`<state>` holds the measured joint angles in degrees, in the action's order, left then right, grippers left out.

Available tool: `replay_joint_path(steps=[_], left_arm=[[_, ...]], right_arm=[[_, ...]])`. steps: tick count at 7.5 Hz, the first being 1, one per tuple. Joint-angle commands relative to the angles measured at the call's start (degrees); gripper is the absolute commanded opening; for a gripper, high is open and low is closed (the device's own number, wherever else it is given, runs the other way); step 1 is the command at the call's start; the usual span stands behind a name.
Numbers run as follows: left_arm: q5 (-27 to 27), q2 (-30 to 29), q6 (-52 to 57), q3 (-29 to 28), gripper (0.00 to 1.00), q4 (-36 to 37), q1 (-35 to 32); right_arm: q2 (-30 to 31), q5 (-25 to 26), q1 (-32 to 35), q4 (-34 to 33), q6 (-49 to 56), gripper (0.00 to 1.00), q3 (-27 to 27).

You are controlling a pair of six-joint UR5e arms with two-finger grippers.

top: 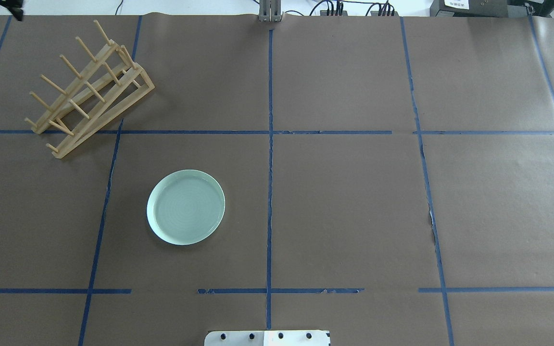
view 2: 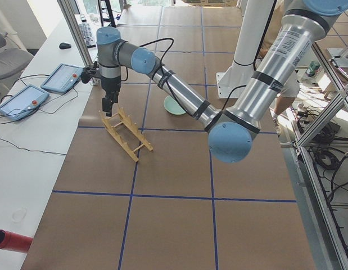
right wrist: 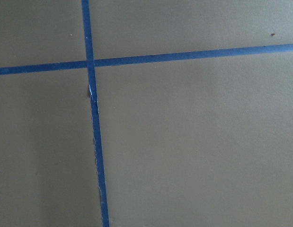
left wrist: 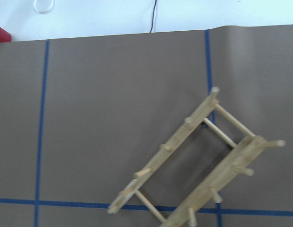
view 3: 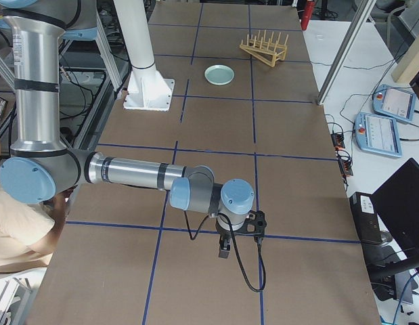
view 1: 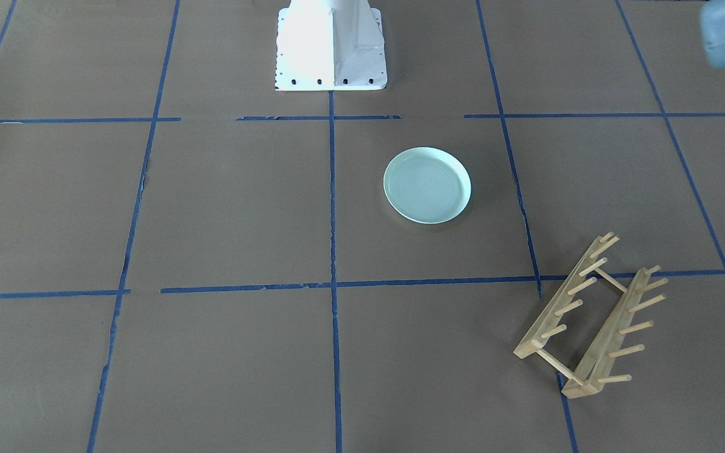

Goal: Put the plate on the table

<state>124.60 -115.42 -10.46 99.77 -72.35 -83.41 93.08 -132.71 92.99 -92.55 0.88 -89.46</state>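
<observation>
**Plate lay flat on the table, well apart from both grippers.**
You had the left gripper hanging over the far end of the rack. From that gripper the plate sat beyond the rack, toward the robot base, so the rack stood roughly between them. The right gripper pointed down near a tape crossing at the other end of the table, far from the plate. The left gripper was open, but you could not tell whether the right one was parted or closed.
</observation>
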Motion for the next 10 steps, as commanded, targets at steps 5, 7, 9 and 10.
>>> replay_joint_path(steps=[5,7,9,10], left_arm=[[6.2,27.0,17.6,-7.3,1.0,-15.1,-11.7],[6.3,26.8,16.7,-7.0,1.0,-15.5,-11.7],[6.3,26.9,16.9,-6.9,1.0,-15.2,-11.7],[6.2,26.8,17.0,-6.3,1.0,-14.9,-11.7]], right_arm=[[0.0,0.0,0.0,0.0,0.0,1.0,0.1],[0.0,0.0,0.0,0.0,0.0,1.0,0.0],[0.0,0.0,0.0,0.0,0.0,1.0,0.0],[0.0,0.0,0.0,0.0,0.0,1.0,0.1]])
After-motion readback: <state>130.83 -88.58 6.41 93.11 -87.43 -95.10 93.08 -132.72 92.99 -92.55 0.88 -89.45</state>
